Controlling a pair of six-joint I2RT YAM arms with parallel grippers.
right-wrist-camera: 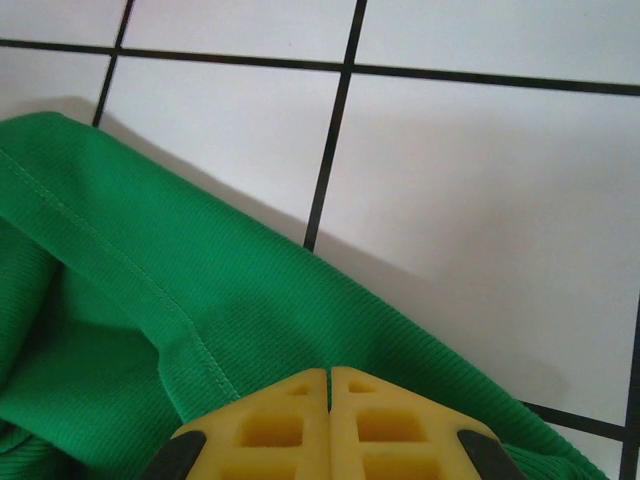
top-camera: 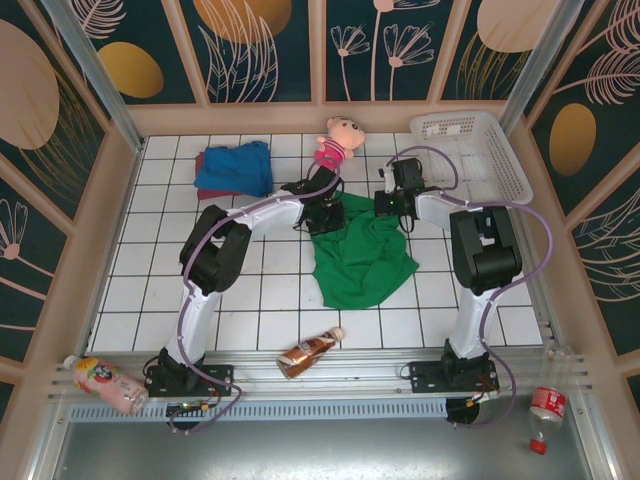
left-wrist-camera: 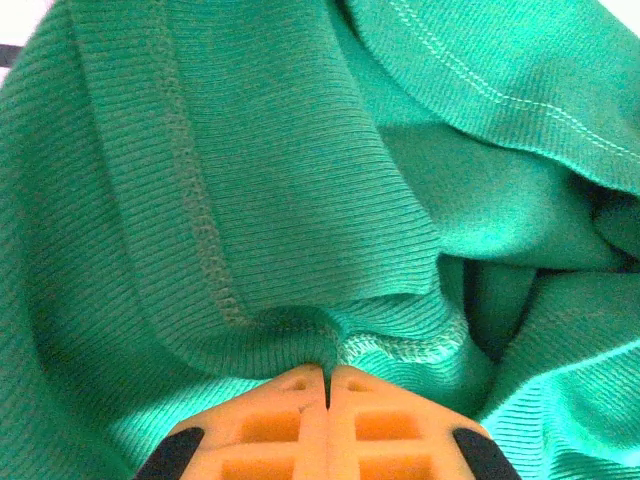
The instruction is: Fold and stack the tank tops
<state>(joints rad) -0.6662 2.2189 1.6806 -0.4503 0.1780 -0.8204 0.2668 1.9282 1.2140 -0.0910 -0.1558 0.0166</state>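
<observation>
Top external view: left hand (top-camera: 326, 216) and right hand (top-camera: 386, 208) clenched on the far edge of a green ribbed cloth tank top (top-camera: 362, 258)

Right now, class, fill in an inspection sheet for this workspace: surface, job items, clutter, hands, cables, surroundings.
Surface: white tiled table, black grid lines.
Job items: green top crumpled mid-table; blue top far left, over maroon top.
Clutter: doll, basket, three bottles by the near edge.
Hands: left hand and right hand both shut, pinching the green top.
Cables: purple cables run along both arms.
Surroundings: leaf-patterned wall panels.
</observation>
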